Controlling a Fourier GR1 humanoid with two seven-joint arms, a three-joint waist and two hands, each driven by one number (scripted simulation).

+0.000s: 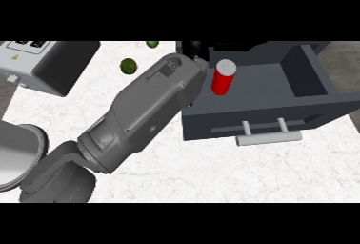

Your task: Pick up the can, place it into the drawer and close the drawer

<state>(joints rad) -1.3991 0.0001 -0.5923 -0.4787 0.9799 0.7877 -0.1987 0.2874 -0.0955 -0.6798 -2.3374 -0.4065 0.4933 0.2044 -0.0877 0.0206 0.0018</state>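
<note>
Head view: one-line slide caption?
Red can upright in the open drawer, left hand beside it, drawer not yet closed.

You get even, soft light from above: the white marbled table [232,162] reads bright with no glare. The dark grey open drawer [264,102] shades its own inner walls. The red cylindrical can [224,78] shows a pale highlight on its top. Edges look slightly soft throughout.

Red can [223,79] with a pale top, upright inside the open dark grey drawer [309,107], near its front left corner, drawer pulled out, pale bar handle in front
</note>
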